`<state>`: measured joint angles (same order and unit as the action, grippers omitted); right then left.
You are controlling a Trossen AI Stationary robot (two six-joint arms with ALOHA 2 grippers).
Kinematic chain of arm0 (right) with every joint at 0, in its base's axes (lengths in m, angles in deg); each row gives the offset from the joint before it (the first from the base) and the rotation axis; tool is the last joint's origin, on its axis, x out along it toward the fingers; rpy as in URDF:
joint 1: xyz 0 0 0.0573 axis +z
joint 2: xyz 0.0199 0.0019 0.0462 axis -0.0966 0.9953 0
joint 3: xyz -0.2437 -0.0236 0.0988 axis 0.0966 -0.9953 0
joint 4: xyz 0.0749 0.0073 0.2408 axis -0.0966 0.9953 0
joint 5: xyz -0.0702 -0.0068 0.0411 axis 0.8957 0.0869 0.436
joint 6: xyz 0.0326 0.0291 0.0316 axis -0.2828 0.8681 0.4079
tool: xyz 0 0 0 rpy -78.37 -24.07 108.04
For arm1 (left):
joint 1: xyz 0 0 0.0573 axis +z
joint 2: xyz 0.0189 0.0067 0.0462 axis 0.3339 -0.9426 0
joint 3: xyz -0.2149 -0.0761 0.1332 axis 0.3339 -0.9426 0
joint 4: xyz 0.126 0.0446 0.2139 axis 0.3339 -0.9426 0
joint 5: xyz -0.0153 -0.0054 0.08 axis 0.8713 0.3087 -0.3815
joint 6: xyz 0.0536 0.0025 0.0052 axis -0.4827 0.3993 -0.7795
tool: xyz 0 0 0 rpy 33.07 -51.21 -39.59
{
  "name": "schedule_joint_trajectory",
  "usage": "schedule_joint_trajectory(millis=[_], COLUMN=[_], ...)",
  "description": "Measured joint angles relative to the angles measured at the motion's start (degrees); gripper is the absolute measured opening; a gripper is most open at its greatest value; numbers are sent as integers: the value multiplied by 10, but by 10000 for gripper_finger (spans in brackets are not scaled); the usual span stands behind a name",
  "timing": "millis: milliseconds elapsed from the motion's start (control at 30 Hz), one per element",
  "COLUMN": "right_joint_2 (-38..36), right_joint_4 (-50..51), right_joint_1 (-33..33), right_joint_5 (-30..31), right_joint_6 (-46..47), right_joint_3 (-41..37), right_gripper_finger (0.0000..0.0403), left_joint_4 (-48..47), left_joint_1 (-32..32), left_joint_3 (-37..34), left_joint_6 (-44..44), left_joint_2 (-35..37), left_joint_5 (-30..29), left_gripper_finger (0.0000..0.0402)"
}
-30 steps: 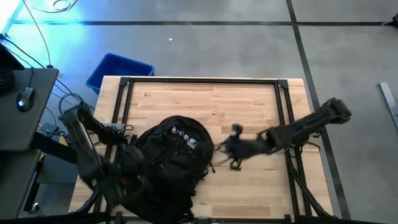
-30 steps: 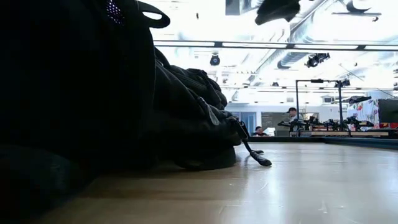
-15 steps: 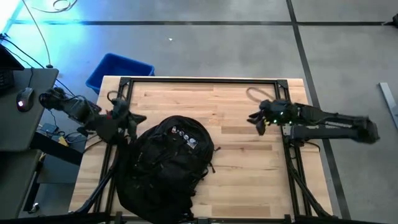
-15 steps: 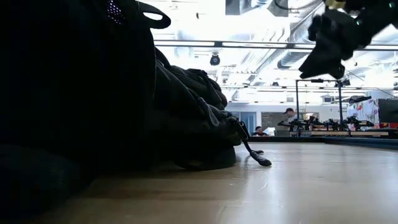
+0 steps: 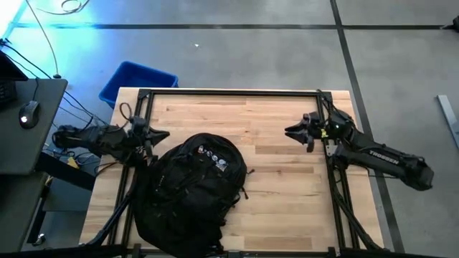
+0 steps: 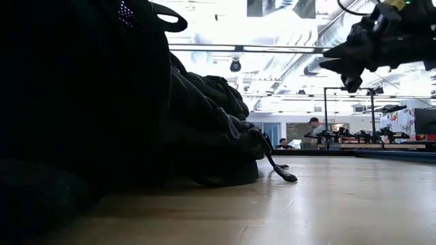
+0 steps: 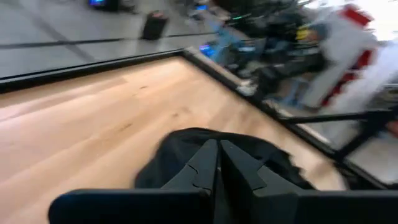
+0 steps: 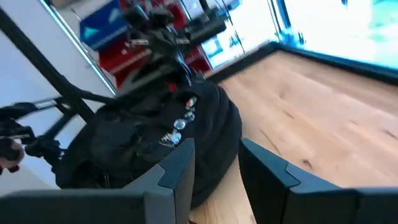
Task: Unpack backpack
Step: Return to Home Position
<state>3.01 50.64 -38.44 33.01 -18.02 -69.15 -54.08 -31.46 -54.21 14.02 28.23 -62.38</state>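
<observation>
You see the left pincer (image 5: 162, 134), closed and empty, and the right pincer (image 5: 290, 132), open, now pulled back from the backpack (image 5: 190, 190) on the desk (image 5: 280, 208); handling looks finished.

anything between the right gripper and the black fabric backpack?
Nothing. In the high view, only bare light wooden tabletop separates the right gripper from the large black fabric backpack.

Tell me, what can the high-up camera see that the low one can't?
Only the high view shows the blue bin beside the table and the left arm at the table's left edge. Only the low view shows the room behind, with people far off. Both show the black backpack, the table and the right arm.
</observation>
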Motion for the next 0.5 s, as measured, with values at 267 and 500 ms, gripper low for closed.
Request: schedule_joint_trajectory(millis=[267,500], right_joint_2=[-106,-150], right_joint_4=[-7,-65], right_joint_1=[-35,-29], right_joint_5=[-29,-45], right_joint_6=[2,11], right_joint_3=[-51,-111], right_gripper_finger=[79,78], left_joint_4=[57,251], left_joint_1=[27,59], left_joint_3=[-47,-142], left_joint_6=[-47,-114], left_joint_2=[12,18], left_joint_5=[55,108], left_gripper_finger=[0,0])
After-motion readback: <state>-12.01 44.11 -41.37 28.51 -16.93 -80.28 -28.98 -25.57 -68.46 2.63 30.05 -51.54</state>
